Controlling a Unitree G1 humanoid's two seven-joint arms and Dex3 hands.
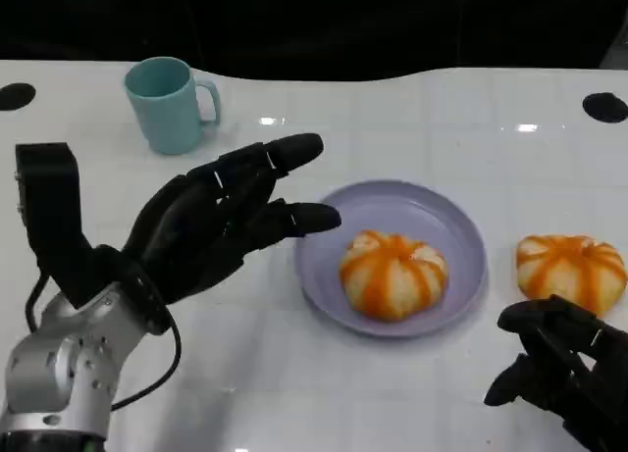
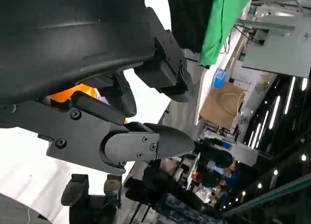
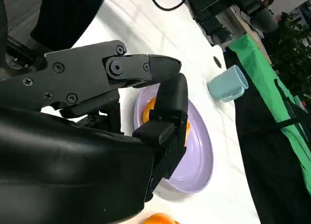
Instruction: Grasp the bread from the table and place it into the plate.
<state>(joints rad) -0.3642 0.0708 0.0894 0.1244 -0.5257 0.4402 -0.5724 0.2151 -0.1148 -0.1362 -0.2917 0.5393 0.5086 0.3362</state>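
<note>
1. Bread in plate [image 1: 392, 274]: round bun, pale with orange stripes running out from a centre dimple, glossy. Sits in the lavender plate [image 1: 451, 226], toward its near half.
2. Second bread [image 1: 572, 270]: same look, on the white table [image 1: 392, 109] just right of the plate, not touching the rim.
3. Left hand [image 1: 211, 226]: raised left of the plate, fingers spread wide and pointing toward it, holding nothing. Fingertips near the plate's left rim; well above the table.
4. Right hand [image 1: 559, 369]: lower right, just in front of the second bread, fingers partly curled and apart, nothing in them. Contact with the bread not evident.
5. Teal mug [image 1: 169, 104]: upright, far left of the table, handle to the right, well apart from the plate.
6. Right wrist view: the plate from the side, the orange of the bun in it mostly hidden behind the hand's own fingers [image 3: 170, 107], plus the mug in frame. An orange sliver at the frame edge is the second bread.
7. Left wrist view: hand shell and fingers up close, a patch of orange bun behind them, and a cluttered room beyond the table with a green cloth [image 2: 221, 25].
</note>
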